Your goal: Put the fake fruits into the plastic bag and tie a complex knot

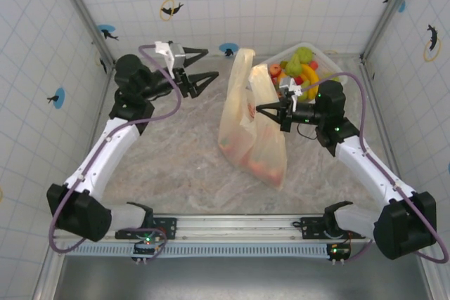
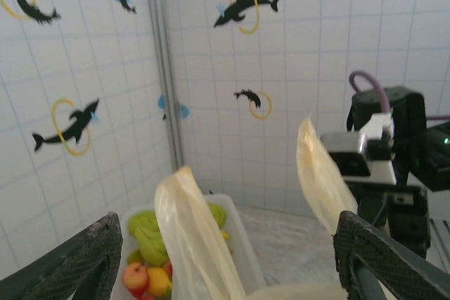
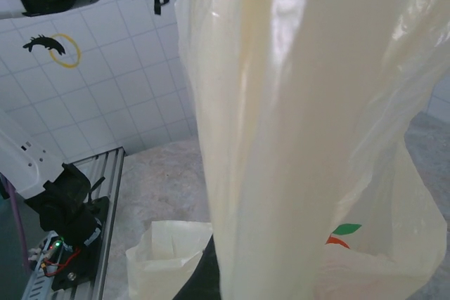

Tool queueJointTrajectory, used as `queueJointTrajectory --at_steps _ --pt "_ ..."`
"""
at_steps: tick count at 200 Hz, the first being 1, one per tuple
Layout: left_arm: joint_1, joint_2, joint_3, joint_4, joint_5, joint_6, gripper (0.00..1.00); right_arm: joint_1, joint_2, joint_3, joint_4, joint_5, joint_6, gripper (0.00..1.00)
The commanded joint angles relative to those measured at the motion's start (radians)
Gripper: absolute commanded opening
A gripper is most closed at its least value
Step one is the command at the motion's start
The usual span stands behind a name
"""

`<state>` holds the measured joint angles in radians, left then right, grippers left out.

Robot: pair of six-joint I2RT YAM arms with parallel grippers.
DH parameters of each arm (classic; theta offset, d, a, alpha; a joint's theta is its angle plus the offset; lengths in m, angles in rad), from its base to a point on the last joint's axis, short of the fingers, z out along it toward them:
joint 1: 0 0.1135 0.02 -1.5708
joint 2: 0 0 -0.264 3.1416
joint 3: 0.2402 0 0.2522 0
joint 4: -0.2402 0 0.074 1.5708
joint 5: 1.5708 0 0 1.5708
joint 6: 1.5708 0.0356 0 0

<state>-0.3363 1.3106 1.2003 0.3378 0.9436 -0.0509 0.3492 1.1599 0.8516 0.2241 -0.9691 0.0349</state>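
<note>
- Cream-yellow plastic bag (image 1: 242,128) stands up in the middle of the grey tabletop (image 1: 169,166) in the top view. Red shapes show through its lower part.
- To the right of the plastic bag, farther back, a white basket (image 1: 332,64) holds the fake fruits (image 1: 301,68). They are green, yellow, red and orange, all piled up.
- The left end effector (image 1: 211,62) hangs in the air to the left of the plastic bag, apart from it. Its two fingers are spread wide and hold nothing.
- The right end effector (image 1: 261,108) reaches in from the right. Its fingers are pressed together, pinching the thin plastic bag up high.
- In the left wrist view, the left end effector (image 2: 228,223) is spread, with one dark finger near each lower corner. Two handle loops (image 2: 193,237) of the plastic bag stick up between the fingers and do not touch them. The white basket (image 2: 246,251) with fake fruits (image 2: 144,233) sits behind the left loop. The right arm (image 2: 390,145) is beside the other loop.
- In the right wrist view, the plastic bag (image 3: 302,117) hangs very close. A small green and orange print (image 3: 341,233) sits low on it. The tabletop (image 3: 155,173) lies behind.
</note>
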Motion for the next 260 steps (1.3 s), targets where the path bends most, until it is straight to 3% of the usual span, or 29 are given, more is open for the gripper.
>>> queueJointTrajectory --at_steps 1,41,123,150,184,206,260 --pt "-0.003 0.061 -0.015 -0.026 0.056 0.027 0.84 -0.009 -0.023 0.043 -0.02 -0.007 -0.032 0.0" --pt "-0.047 0.154 0.001 -0.016 0.076 0.048 0.97 -0.011 -0.022 0.046 -0.028 0.001 -0.031 0.0" --pt "-0.12 0.293 0.086 -0.047 -0.068 0.076 0.94 -0.01 -0.031 0.043 -0.029 0.019 -0.029 0.0" --pt "-0.165 0.318 0.103 -0.047 -0.086 0.097 0.74 -0.01 -0.03 0.042 -0.032 0.031 -0.03 0.0" --pt "-0.171 0.311 0.097 -0.051 -0.071 0.125 0.21 -0.016 -0.032 0.04 -0.044 0.067 -0.043 0.0" --pt "-0.171 0.245 0.072 -0.148 -0.101 0.203 0.01 -0.036 -0.027 0.052 -0.057 0.077 -0.052 0.0" --pt "-0.171 0.03 -0.017 -0.419 -0.151 0.365 0.0 -0.009 0.048 0.128 -0.113 0.053 -0.163 0.0"
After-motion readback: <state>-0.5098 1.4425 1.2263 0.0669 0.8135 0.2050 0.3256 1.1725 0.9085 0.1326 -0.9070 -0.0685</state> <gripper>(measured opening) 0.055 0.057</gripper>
